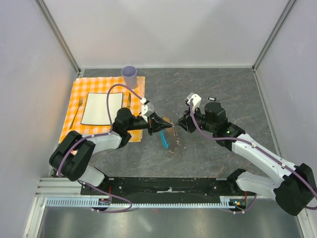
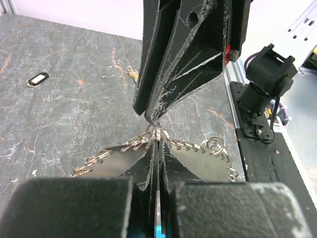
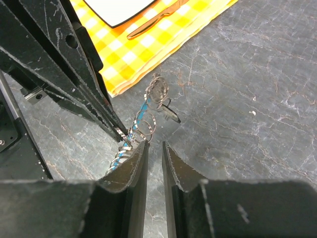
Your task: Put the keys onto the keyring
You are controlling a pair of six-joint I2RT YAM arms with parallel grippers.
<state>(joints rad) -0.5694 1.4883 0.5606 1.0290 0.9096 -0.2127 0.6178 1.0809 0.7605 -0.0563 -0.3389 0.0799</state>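
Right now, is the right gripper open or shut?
Slightly open: the right gripper shows a narrow gap between its jaws, table visible through it; the keyring is outside that gap.

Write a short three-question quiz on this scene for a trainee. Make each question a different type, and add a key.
1. True or false: the left gripper is shut on the keyring, a loop of thin grey metal chain with a blue plastic section.
2. Where does the small black oblong key with a white centre lie?
A. on the plate
B. on the grey stone-patterned table, apart from the chain
C. threaded on the chain
3. Fill in: the white square plate lies on an orange-and-white checked ____.

Key: 1 true; 2 B; 3 placemat.
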